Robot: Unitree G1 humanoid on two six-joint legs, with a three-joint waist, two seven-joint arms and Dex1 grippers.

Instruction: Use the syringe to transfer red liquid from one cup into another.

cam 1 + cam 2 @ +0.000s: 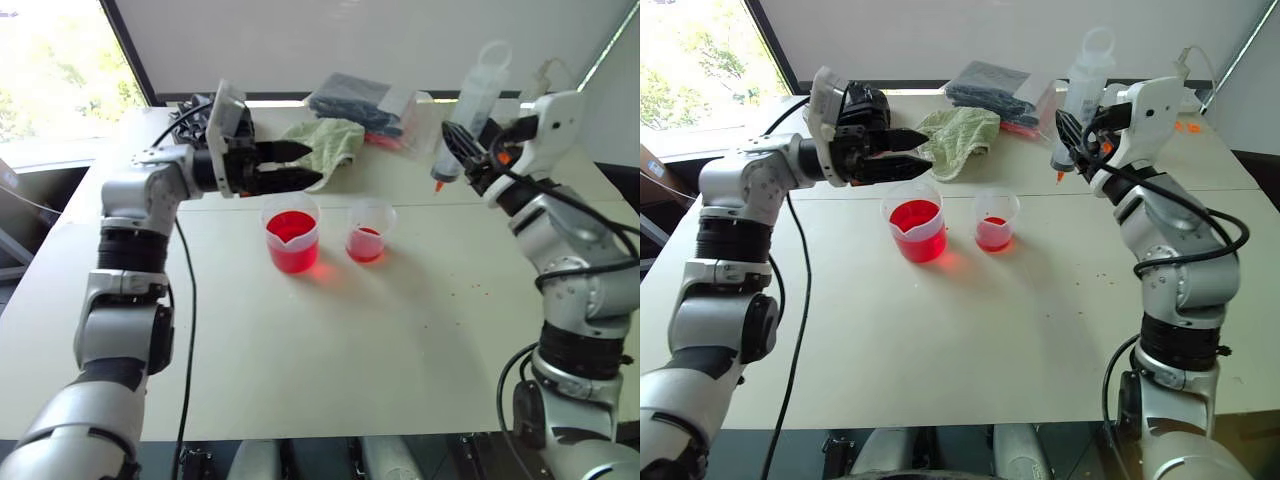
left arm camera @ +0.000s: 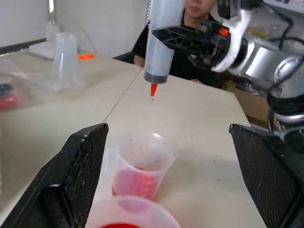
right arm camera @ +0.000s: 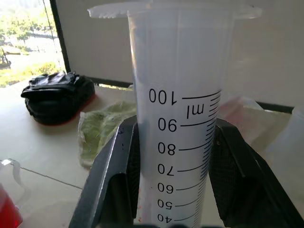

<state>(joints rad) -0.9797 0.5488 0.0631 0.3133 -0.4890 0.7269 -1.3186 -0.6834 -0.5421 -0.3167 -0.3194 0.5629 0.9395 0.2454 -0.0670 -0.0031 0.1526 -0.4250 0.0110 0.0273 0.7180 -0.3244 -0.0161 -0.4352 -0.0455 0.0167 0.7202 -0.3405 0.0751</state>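
Observation:
My right gripper [image 1: 466, 152] is shut on the syringe [image 1: 470, 105], holding it upright above the table to the right of both cups. Its orange tip [image 2: 153, 89] points down, and the barrel [image 3: 178, 118] sits between the two fingers [image 3: 114, 185]. The larger spouted cup [image 1: 291, 235] holds red liquid [image 1: 292, 252]. The smaller cup [image 1: 369, 230] stands just to its right with a little red at the bottom. My left gripper [image 1: 292, 166] hangs open just above and behind the spouted cup, pointing right towards the syringe, with nothing between its fingers [image 2: 80, 175].
A green cloth [image 1: 325, 145], a black bag [image 1: 350, 98] and a clear plastic packet [image 1: 410, 120] lie at the back of the table. An upturned clear cup [image 2: 65, 54] stands further off. A person [image 2: 190, 19] sits beyond the table's right side. A black cable [image 1: 188, 330] hangs beside my left arm.

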